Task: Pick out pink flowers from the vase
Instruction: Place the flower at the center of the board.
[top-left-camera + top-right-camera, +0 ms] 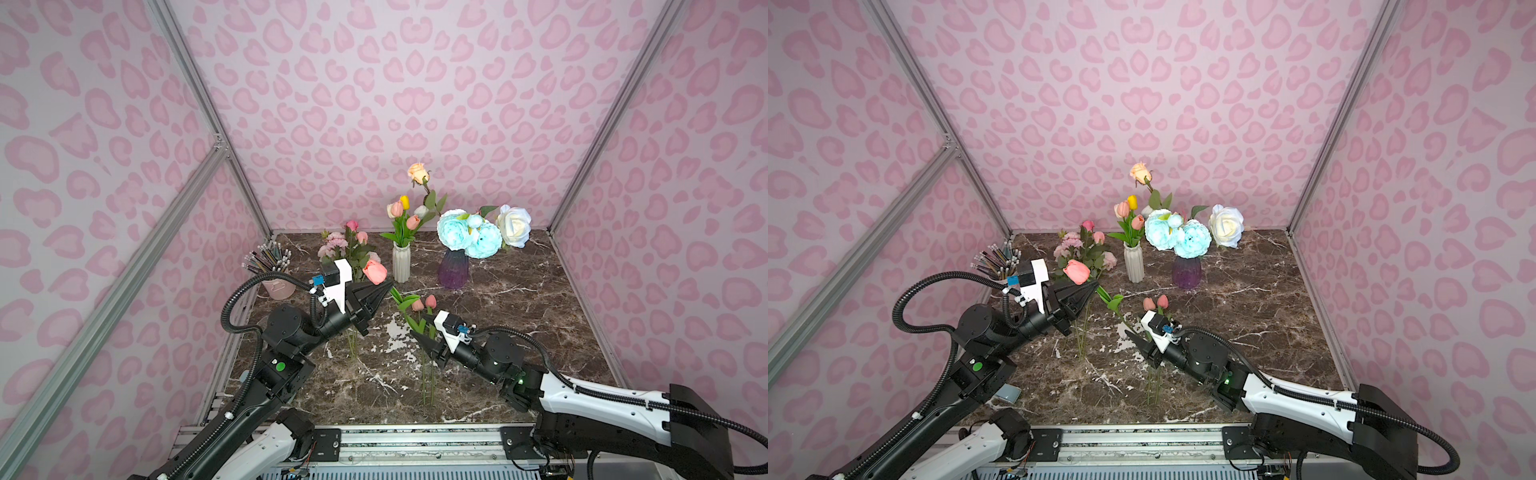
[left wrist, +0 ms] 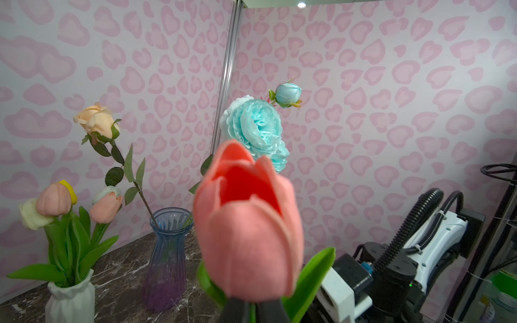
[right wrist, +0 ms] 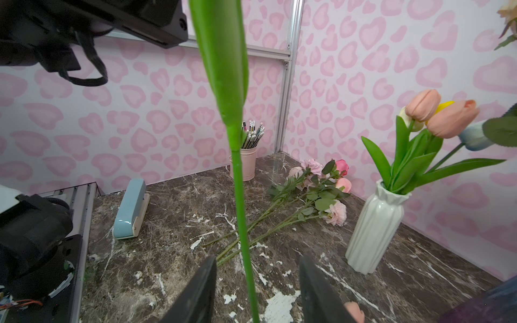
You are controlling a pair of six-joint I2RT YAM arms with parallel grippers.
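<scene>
I'm watching what looks like a hand-off. A salmon-pink tulip [image 1: 375, 272] is clear of its vase and hangs in the air, centre-left in both top views, above the table [image 1: 519, 316]. The left gripper [image 1: 388, 286] is clamped on the tulip's stem [image 3: 242, 212] right beneath the bloom. Lower and to the right, the right gripper [image 1: 415, 334] sits at the stem's lower part with its jaws parted.

I take this for a pass to the right arm. Next, the right arm needs to close its jaws on the stem. The right arm then has to lay the flower with the pink roses [image 1: 336, 243] lying at the upper left of the marble, or beside the pair of pink tulips [image 1: 417, 305] lying mid-table. Two salmon tulips [image 1: 397, 209] stand in the white vase [image 1: 401, 262], so I'd say the job isn't done.

The top views can't tell me whether the right jaws touch the stem. The right wrist view can: the fingers [image 3: 201, 290] stand apart at the bottom of the frame, and the stem runs between them with a gap on each side. Only the left wrist view shows the closed fingers [image 2: 235, 310] pinching the stem at the bottom edge, with the bloom filling the centre.
</scene>
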